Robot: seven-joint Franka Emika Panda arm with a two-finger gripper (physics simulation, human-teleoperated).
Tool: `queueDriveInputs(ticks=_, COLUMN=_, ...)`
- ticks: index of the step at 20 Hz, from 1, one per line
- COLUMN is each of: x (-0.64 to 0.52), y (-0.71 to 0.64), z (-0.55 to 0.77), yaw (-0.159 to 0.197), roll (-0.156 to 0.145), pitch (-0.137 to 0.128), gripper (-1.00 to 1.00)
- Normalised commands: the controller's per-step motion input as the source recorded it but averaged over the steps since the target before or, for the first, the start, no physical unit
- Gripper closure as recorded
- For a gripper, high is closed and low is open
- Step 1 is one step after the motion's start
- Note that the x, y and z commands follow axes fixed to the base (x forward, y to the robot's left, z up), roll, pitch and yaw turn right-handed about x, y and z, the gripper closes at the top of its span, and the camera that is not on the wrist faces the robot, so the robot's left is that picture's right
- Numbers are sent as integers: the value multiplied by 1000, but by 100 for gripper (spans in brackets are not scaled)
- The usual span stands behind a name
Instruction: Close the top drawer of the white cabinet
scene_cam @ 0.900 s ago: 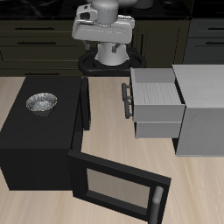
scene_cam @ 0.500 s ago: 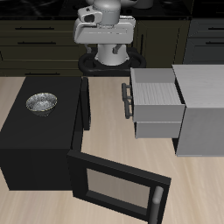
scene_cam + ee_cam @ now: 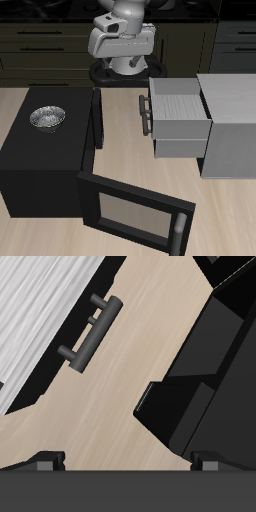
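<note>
The white cabinet [image 3: 232, 122] stands on the table beside the black box. Its top drawer [image 3: 178, 104], with a finely lined top, is pulled out toward the table's middle, and its dark bar handle [image 3: 146, 115] faces the black box. In the wrist view the drawer's lined top [image 3: 38, 316] and handle [image 3: 90, 328] lie below and ahead of my gripper [image 3: 126, 462]. The gripper is open and empty, with both fingertips [image 3: 45, 460] apart, high above the tabletop. In the exterior view only the arm [image 3: 122, 38] shows, at the table's back.
The black box [image 3: 42, 155] has a metal bowl [image 3: 47, 117] on top, and its windowed door [image 3: 135, 212] swings open near the table's front edge. The box also shows in the wrist view [image 3: 210, 376]. A shallower pale drawer [image 3: 180, 148] sits under the top one. Dark wall cabinets stand behind.
The arm's upper part has turned and shifted a little toward the cabinet's side. The top drawer and the other things have not moved.
</note>
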Motion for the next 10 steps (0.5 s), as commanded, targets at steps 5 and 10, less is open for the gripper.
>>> queueDriveInputs(ticks=5, x=187, y=-98, z=-4, yaw=280, roll=-20, pitch=1, gripper=-100)
queueDriveInputs(ticks=10, x=116, y=-49, z=-50, yaw=228, roll=22, pitch=-10, gripper=-100)
